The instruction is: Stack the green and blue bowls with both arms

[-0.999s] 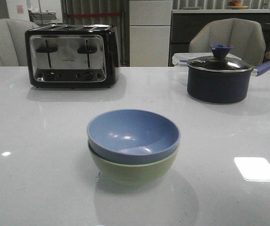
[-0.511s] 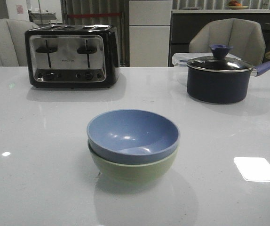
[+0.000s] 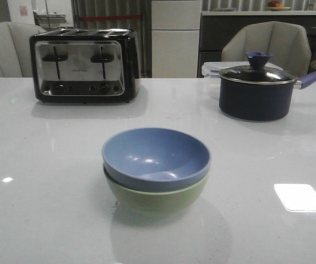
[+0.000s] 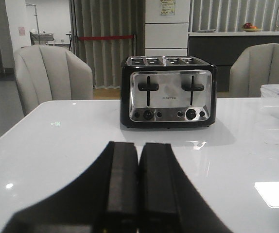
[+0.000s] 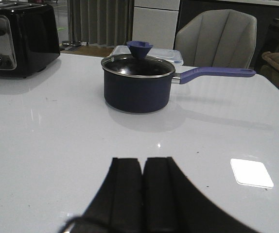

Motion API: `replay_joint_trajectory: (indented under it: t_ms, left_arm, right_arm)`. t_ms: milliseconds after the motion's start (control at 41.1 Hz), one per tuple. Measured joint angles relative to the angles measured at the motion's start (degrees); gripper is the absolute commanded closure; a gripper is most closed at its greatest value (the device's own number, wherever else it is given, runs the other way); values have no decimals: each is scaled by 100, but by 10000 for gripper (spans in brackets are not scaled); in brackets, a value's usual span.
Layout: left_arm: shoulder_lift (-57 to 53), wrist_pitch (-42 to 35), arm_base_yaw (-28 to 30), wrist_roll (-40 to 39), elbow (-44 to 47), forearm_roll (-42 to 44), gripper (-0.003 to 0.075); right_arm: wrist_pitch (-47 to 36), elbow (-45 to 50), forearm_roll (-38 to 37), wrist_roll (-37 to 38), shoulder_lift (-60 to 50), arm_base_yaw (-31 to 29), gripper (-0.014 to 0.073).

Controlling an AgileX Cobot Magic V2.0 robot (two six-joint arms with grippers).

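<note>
nothing on the table has moved since before: blue bowl (image 3: 156, 157) sits nested in green bowl (image 3: 156, 196); left gripper (image 4: 138, 167) and right gripper (image 5: 143, 178) closed, empty.

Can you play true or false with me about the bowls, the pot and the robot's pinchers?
1. The blue bowl sits inside the green bowl. True.
2. The saucepan has no lid. False: its lid is on.
3. The left gripper is shut. True.
4. The right gripper holds a bowl. False: it is shut on nothing.
5. The toaster is lying on its side. False: it stands upright.
</note>
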Motion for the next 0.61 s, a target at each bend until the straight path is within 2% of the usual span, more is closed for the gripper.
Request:
replay_joint_trajectory:
  t_ms: [244,292,438,609]
  left_arm:
    - [0,0,0,0,0,0,627]
    - [0,0,0,0,0,0,627]
    - [0,0,0,0,0,0,627]
    - [0,0,0,0,0,0,627]
  right_arm:
    - [-35,0,-39,41,0,0,571]
    - [-100,0,-212,201,0,0,571]
    - [-443,0,-1128,1338,0,31,571]
    - [-530,0,-1480,1781,0,44,571]
